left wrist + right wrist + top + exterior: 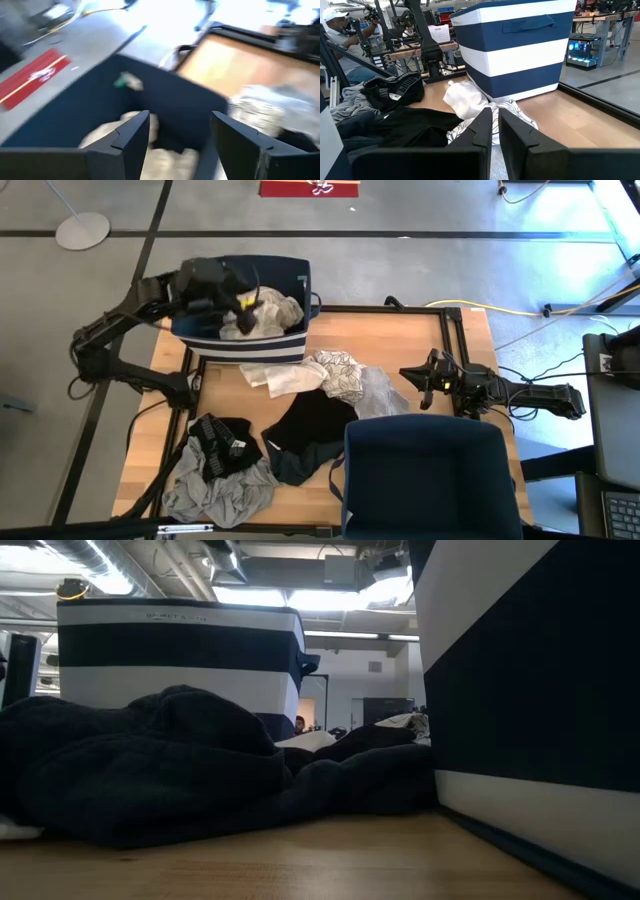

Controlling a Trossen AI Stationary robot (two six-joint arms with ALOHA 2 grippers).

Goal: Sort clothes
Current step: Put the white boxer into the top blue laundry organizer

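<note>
left hand (243, 298) hangs over the far striped bin (245, 348), fingers spread and holding nothing, pale clothes (262, 315) below it inside. more clothes (300, 415) sprawl across the surface (400, 340). right hand (422, 383) waits clenched, empty, near the patterned garment (340, 372).

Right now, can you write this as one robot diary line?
left tool: open over far bin | right tool: shut, waiting | clothes: on table

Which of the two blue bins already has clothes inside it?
The striped bin at the table's far edge, under the left gripper. Pale clothes lie inside it. The near bin looks empty from above.
</note>
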